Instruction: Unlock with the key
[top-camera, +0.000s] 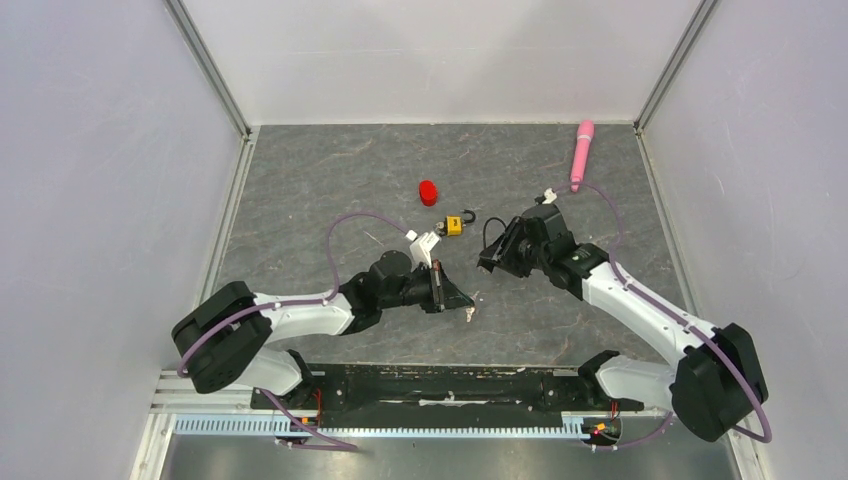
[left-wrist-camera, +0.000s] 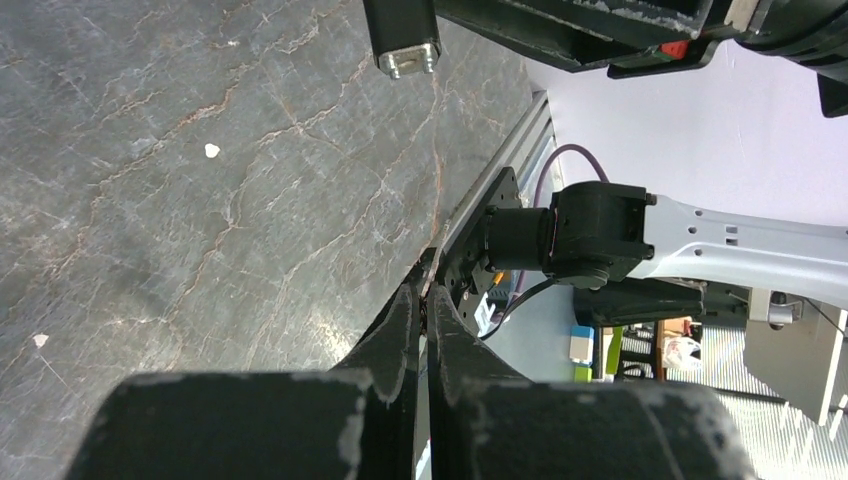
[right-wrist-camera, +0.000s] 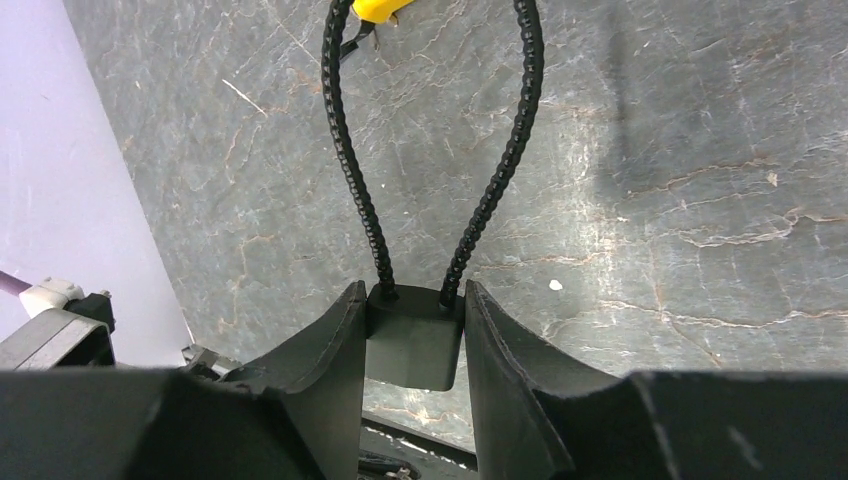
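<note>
"Where's the key?"
"Pinched, I think, in the closed tips of my left gripper, well apart from the padlock. My right gripper clamps the cord's black block."
"Progress?"
"Key not inserted; turning remains."

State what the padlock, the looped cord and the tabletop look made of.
Padlock: yellow body, painted metal or plastic; dark shackle, probably metal. Looped cord: matte black, beaded, likely plastic-sheathed. Tabletop: grey, veined, stone or stone-look laminate.
</note>
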